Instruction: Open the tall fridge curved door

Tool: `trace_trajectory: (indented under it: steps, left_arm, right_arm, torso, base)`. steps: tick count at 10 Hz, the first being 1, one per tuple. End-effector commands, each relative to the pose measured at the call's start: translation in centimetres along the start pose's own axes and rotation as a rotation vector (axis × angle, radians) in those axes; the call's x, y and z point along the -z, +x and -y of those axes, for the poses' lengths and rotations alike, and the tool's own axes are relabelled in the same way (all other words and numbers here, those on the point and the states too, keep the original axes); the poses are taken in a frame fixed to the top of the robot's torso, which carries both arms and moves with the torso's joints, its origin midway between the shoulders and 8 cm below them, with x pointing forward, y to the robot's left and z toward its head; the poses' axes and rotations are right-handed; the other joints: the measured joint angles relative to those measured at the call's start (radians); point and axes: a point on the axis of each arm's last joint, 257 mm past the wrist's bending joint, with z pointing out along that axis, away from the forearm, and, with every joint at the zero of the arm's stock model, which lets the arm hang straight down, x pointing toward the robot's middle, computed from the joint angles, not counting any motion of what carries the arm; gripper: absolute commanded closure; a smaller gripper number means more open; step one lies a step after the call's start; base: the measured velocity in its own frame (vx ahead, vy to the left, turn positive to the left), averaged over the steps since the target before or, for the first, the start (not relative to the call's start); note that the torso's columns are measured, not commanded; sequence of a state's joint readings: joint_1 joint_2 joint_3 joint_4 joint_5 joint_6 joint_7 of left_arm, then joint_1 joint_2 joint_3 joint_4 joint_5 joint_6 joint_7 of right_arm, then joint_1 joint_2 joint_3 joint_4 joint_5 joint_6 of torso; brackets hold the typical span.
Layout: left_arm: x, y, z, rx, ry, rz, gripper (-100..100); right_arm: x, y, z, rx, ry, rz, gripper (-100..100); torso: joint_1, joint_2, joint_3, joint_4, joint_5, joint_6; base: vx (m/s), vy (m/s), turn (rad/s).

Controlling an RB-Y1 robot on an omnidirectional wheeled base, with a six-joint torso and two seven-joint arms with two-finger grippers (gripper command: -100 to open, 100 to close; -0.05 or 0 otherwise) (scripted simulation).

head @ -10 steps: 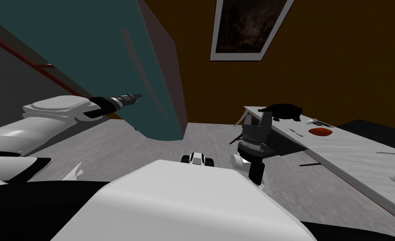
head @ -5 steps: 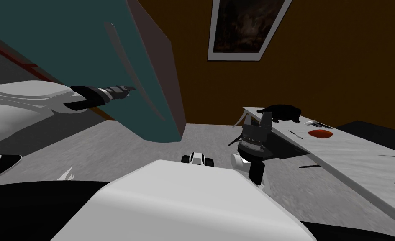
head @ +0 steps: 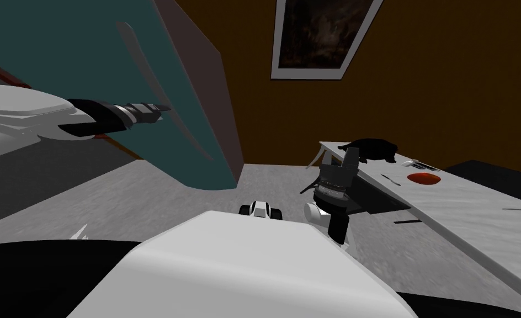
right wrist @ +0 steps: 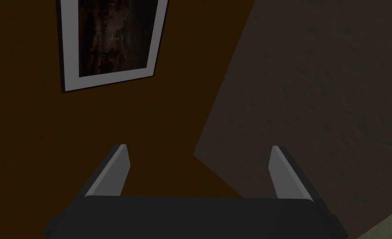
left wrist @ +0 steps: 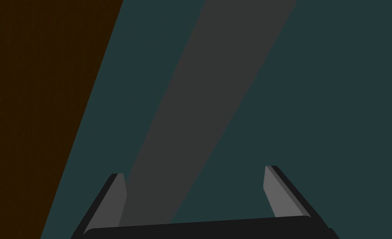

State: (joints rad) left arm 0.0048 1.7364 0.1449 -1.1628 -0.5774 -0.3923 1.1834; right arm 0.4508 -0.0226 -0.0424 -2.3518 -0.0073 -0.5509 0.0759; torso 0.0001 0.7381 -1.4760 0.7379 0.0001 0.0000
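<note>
- A brown wall (head: 463, 83) with a framed picture (head: 323, 38) closes the far side of the room above a grey floor (head: 160, 193). A white table (head: 463, 204) runs along the right, carrying a dark object (head: 372, 146) and a red disc (head: 423, 176).
- The tall fridge (head: 212, 99) stands at the far left. Its teal door (head: 88, 49) faces us, and a long pale grey handle (left wrist: 216, 103) runs down it. The door lies against the fridge's side, so we judge it not yet opened.
- Our left arm stretches out to that door and sets the left gripper (left wrist: 194, 172) at the handle, about midway along the bar.
- Its fingers stand apart with the handle passing between them, nearer one finger than the other. We cannot tell whether either finger touches the bar.
- We read the spread as a setup for a grasp, with the bar already lined up inside the gap so the fingers can close across it.
- Our right gripper (right wrist: 198, 146) waits in the middle of the scene beside the table's far corner. It points up, and its fingers are apart and empty.
- We judge the right gripper to be parked there, well apart from the fridge, to leave room for the door's swing.
- The grasp and the pull are not yet made. Once gripped, the curved door calls for a pull that follows its arc, or the thin fingers could slip along the smooth bar.
</note>
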Motion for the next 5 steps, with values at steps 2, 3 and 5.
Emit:
trace_trajectory:
  steps: [2,3,5]
  left_arm:
    - [0.3,-2.3,0.6,0.001,-0.016,0.019,-100]
    - [0.3,-2.3,0.6,0.001,-0.016,0.019,-100]
    - [0.5,-3.5,1.1,0.001,-0.023,0.029,-100]
  right_arm:
    - [0.0,0.0,0.0,0.000,0.000,0.000,0]
    - [0.0,0.0,0.0,0.000,0.000,0.000,0]
    - [0.0,0.0,0.0,0.000,0.000,0.000,0]
  torso:
    - [0.000,0.001,0.001,0.001,0.000,0.000]
    - [-0.001,-0.001,0.000,0.000,0.000,0.000]
    - [-0.001,0.000,0.000,0.000,0.000,0.000]
  base:
    - [0.044,-0.037,-0.016]
    - [0.042,-0.026,0.000]
    - [0.041,-0.039,-0.009]
